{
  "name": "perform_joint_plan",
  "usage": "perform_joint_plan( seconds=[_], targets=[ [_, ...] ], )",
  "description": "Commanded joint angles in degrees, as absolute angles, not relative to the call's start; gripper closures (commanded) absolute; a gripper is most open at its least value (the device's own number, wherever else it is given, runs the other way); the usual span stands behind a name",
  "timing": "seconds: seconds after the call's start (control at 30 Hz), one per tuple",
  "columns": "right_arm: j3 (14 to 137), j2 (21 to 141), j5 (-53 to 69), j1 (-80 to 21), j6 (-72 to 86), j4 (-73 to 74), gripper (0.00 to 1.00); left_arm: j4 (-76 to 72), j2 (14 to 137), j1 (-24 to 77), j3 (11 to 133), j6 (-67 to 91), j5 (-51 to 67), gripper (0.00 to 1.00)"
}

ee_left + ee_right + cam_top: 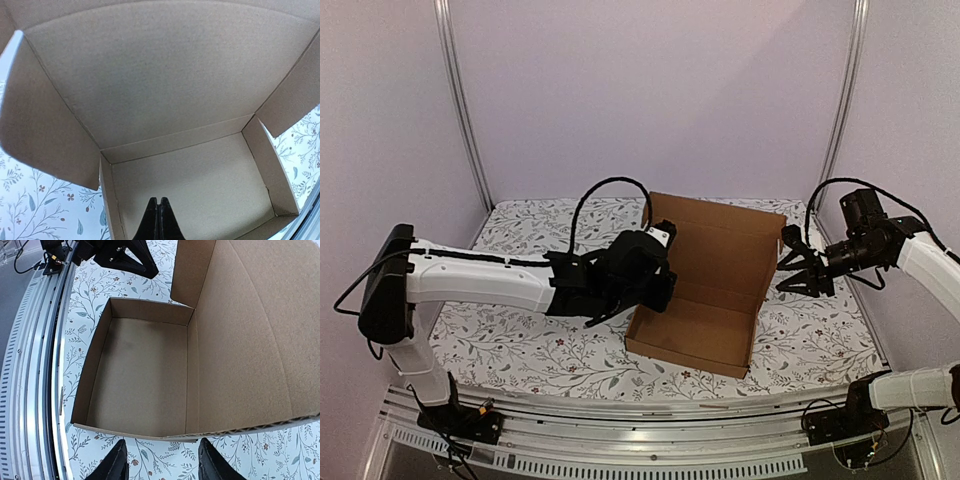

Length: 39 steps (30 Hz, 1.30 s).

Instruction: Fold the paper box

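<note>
Pale lilac walls (650, 90); floral tablecloth (520, 340) under the paper box (695, 335), matte corrugated brown, lid upright. Left gripper (158, 205) pinched shut, seemingly empty; right gripper (162, 445) parted, empty.

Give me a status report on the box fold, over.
Paper box: walls up, lid standing open. Left gripper shut, empty, at its left wall. Right gripper open, just off its right side. Nothing blocking the lid.
</note>
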<state>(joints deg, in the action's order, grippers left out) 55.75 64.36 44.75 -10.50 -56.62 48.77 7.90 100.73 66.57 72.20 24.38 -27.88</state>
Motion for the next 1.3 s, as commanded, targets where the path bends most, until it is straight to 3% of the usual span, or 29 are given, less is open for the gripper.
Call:
perform_joint_plan(
  seconds=[0.0, 0.27, 0.37, 0.47, 0.57, 0.8, 0.93, 1.07, 1.27],
  targets=[
    [56.5, 63.2, 43.8, -10.9, -55.7, 52.7, 0.54, 10.1, 99.3, 67.3, 71.8, 25.3, -29.9, 0.99],
    [67.3, 63.2, 40.1, -6.8, -67.3, 72.0, 0.51, 19.2, 85.5, 66.9, 66.6, 20.7, -29.5, 0.54],
    [72.0, 65.7, 40.0, -3.7, -69.9, 76.7, 0.42, 19.1, 80.7, 64.7, 63.3, 19.9, -31.4, 0.40],
    [73.6, 69.3, 39.0, -1.4, -70.4, 74.0, 0.32, 15.6, 80.3, 60.9, 61.9, 16.5, -25.8, 0.34],
    [75.8, 73.5, 39.7, -0.5, -69.3, 71.8, 0.30, 13.9, 83.7, 58.0, 64.0, 12.8, -21.8, 0.35],
    [80.1, 83.7, 43.1, -1.1, -73.3, 70.7, 0.30, 12.4, 93.4, 55.1, 72.7, 6.9, -13.9, 0.49],
    [79.9, 85.1, 42.6, -3.5, -74.5, 70.3, 0.30, 12.4, 97.7, 55.0, 76.4, 5.2, -12.0, 0.59],
    [78.4, 84.9, 42.2, -5.3, -73.3, 66.8, 0.33, 12.4, 100.8, 54.9, 79.2, 4.3, -11.5, 0.78],
    [77.6, 85.1, 41.9, -5.4, -70.1, 62.0, 0.43, 12.9, 104.4, 54.4, 82.9, 2.2, -13.2, 0.92]
  ],
)
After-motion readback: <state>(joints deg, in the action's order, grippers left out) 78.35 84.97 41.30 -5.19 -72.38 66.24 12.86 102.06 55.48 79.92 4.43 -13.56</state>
